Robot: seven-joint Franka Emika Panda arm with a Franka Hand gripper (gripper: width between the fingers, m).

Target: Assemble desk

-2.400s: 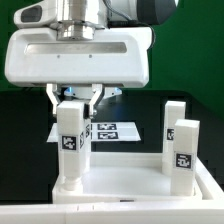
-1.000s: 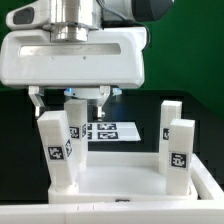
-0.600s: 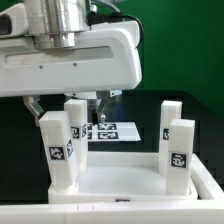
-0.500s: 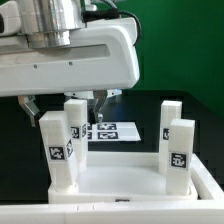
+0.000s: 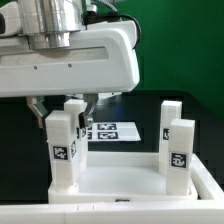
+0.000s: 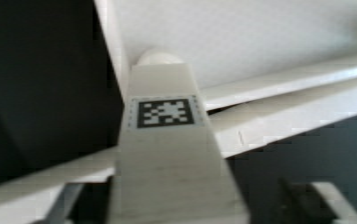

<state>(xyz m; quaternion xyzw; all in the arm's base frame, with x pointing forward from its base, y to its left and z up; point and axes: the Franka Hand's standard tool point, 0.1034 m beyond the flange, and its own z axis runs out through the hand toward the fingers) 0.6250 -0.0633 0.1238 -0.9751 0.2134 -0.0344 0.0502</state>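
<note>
The desk's white rimmed panel lies flat at the front with four white tagged legs standing upright in its corners. The front-left leg stands under my gripper. The gripper is open, with one finger on each side of that leg's top and the left one touching it. In the wrist view the same leg runs up the middle with its tag facing me. The gripper straddles it, with a dark gap only between the right finger and the leg. The other legs stand at back left, back right and front right.
The marker board lies flat on the black table behind the panel, between the two back legs. A green wall stands behind the table. My wide white gripper body fills the upper left of the exterior view.
The gripper let go of the front-left leg, moved down slightly, shifted toward the exterior view's left, and now straddles that leg's top. The leg has turned slightly.
</note>
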